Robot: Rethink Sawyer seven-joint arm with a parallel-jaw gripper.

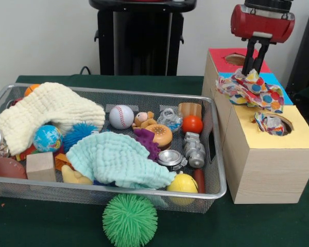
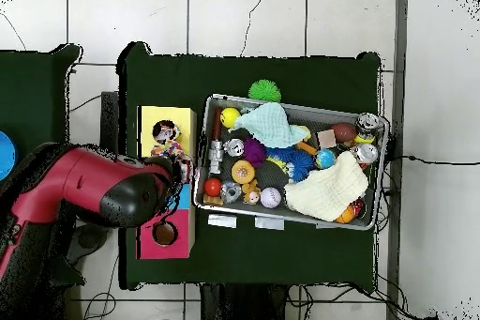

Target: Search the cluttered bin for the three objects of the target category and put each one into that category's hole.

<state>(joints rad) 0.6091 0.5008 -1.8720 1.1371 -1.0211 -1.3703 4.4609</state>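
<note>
Holding one printed wad (image 1: 251, 88) clamped in the gripper (image 1: 253, 68) beside the yellow hole (image 1: 276, 122), you've already sunk another wad (image 1: 270, 123); one remains unseen.

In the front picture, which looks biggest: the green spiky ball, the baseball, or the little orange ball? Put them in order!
1. Green spiky ball, though it sits nearest the camera.
2. Baseball.
3. Orange ball.

Below the gripper (image 1: 257, 64) one wad (image 1: 251, 88) hangs over the box (image 1: 262, 159). Another wad (image 1: 270, 123) sits in the hole (image 1: 276, 125) nearer the camera. The bin (image 1: 212, 191) lies beside the box.
</note>
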